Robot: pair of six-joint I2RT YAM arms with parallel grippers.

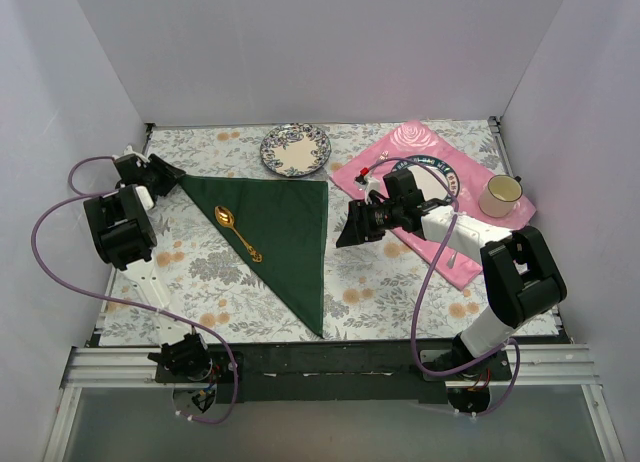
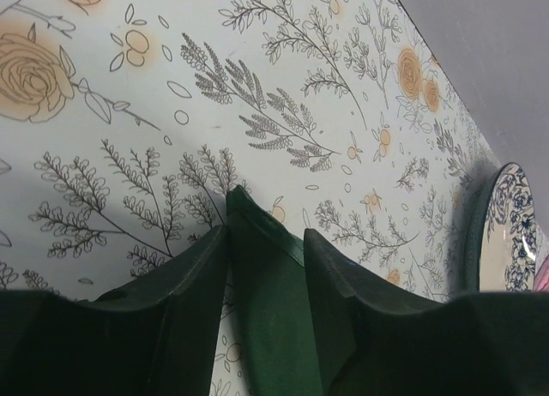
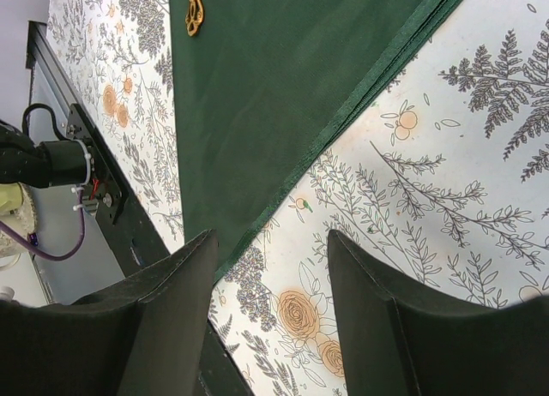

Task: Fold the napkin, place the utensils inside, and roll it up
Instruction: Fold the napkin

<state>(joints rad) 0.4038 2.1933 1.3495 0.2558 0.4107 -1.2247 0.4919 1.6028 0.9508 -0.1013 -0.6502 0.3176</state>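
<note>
Napkin: I see the napkin [image 1: 290, 232] folded into a triangle, lying flat on the floral table [image 1: 200, 272].
Spoon: the gold spoon [image 1: 238, 232] lies on the napkin's left part, apart from both grippers.
Left gripper: my left gripper [image 2: 264, 235] stands partly open astride the napkin's far-left corner. I cannot tell whether it pinches the cloth.
Right gripper: my right gripper [image 1: 348, 229] is spread wide and holds nothing, at the napkin's right edge.

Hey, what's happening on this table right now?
Two robot arms are working on a green napkin, which lies folded into a triangle with a gold spoon on it. The left pincer straddles the napkin's left corner. The right pincer hangs open by the napkin's right edge, holding nothing.
</note>
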